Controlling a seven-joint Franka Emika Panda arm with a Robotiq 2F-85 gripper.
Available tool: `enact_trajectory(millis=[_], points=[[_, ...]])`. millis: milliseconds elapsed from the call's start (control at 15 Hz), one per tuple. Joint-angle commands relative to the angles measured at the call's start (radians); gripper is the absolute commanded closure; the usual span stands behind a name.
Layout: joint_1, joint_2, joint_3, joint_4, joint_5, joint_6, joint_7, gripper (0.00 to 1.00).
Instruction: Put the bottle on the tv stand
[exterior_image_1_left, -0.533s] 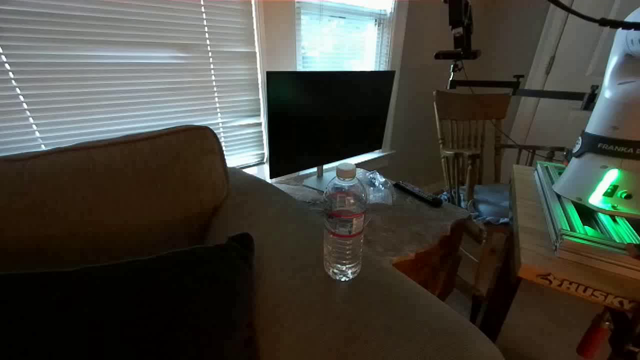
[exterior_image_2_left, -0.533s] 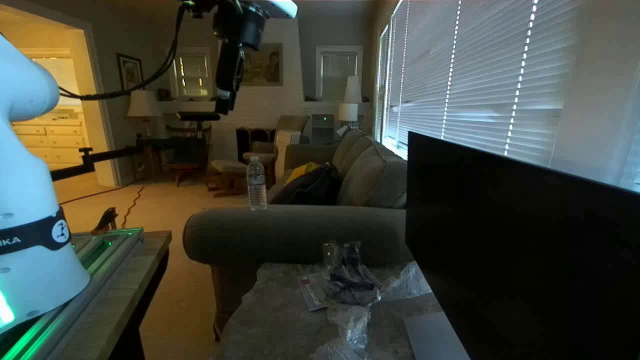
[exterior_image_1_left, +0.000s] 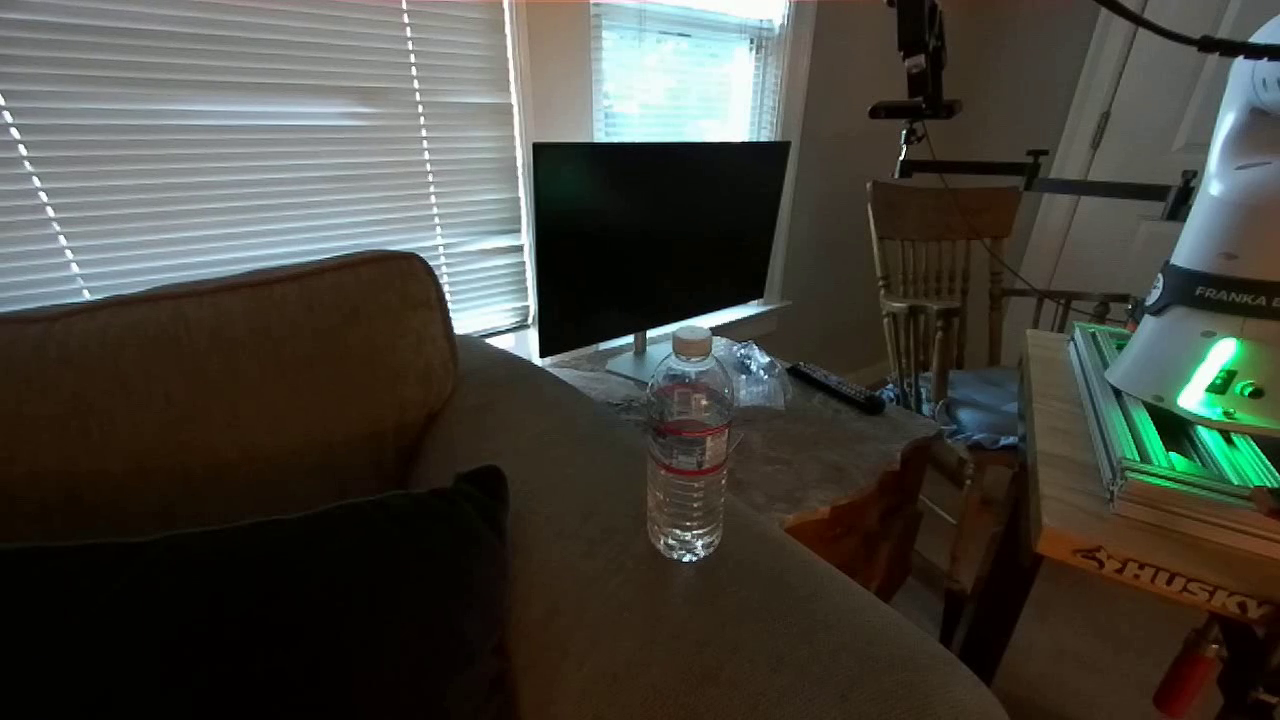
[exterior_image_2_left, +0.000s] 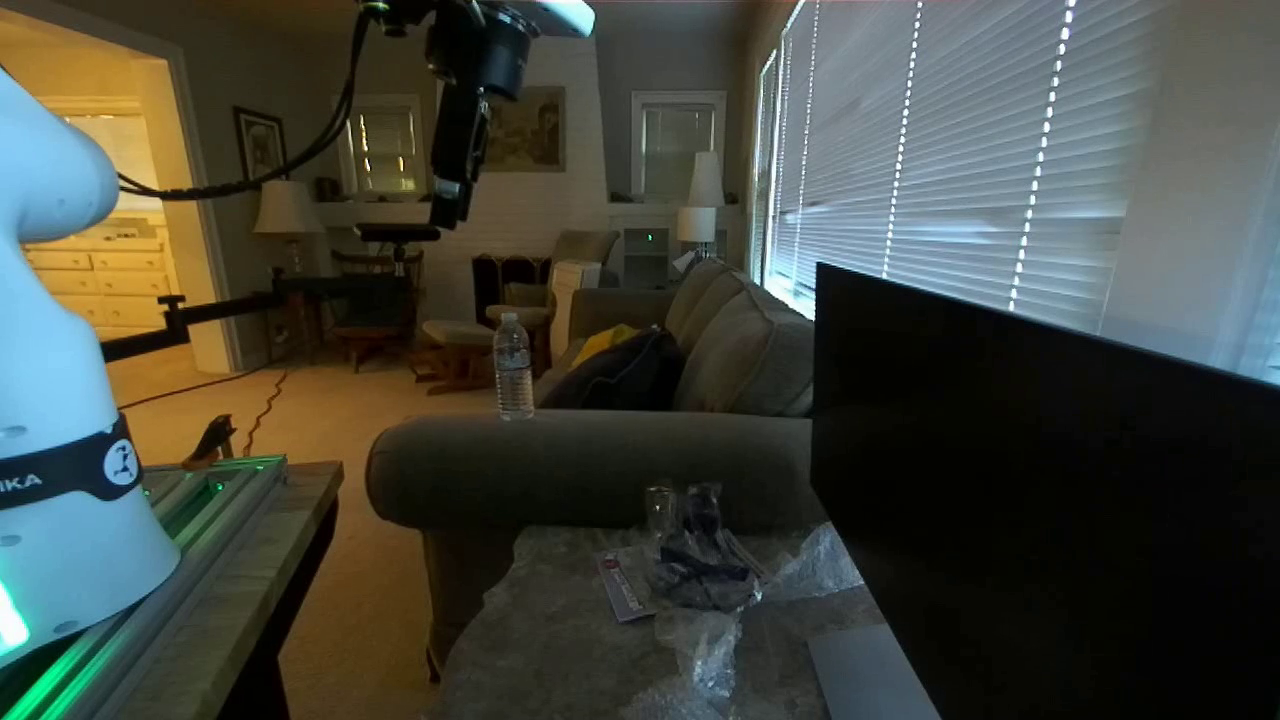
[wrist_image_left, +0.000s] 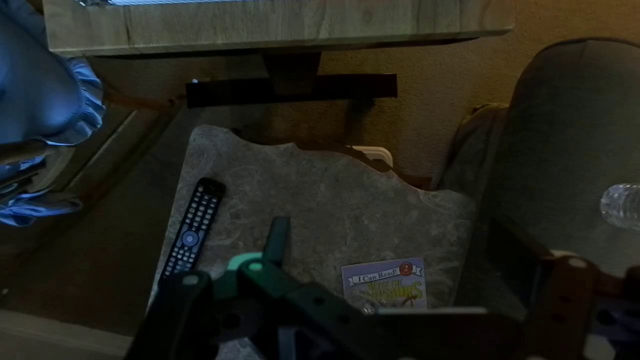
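Observation:
The clear ribbed bottle (exterior_image_1_left: 688, 450) with a white cap and red-banded label stands upright on the sofa arm, in both exterior views (exterior_image_2_left: 513, 370). The wrist view shows part of it (wrist_image_left: 621, 206) at the right edge. The tv stand is the low grey, stone-look table (exterior_image_1_left: 825, 455) under the TV; its top also shows in the other views (exterior_image_2_left: 560, 600) (wrist_image_left: 320, 195). My gripper (wrist_image_left: 395, 245) is open and empty above this table, its fingers wide apart. In an exterior view it hangs high (exterior_image_2_left: 452, 200), well above the bottle's height.
The TV (exterior_image_2_left: 980, 480) stands on the table with a remote (wrist_image_left: 194, 225), a book (wrist_image_left: 382, 277) and crumpled plastic wrap (exterior_image_2_left: 700, 650). The sofa arm (exterior_image_2_left: 600, 460) adjoins the table. A wooden chair (exterior_image_1_left: 940, 240) and the robot's bench (exterior_image_1_left: 1060, 450) stand nearby.

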Motion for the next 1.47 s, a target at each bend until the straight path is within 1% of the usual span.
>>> enact_trajectory(millis=[0, 333, 533, 733, 1133, 1400], points=[[-0.006, 0.000, 0.005, 0.001, 0.002, -0.002, -0.002, 0.00], [0.064, -0.040, 0.058, -0.035, 0.042, 0.041, -0.020, 0.00], [0.129, -0.068, 0.112, -0.061, 0.055, 0.094, -0.024, 0.00], [0.198, -0.064, 0.169, -0.062, 0.058, 0.152, -0.028, 0.00], [0.314, 0.014, 0.278, -0.015, 0.050, 0.252, -0.022, 0.00], [0.358, 0.089, 0.315, 0.026, 0.059, 0.345, -0.029, 0.00]])
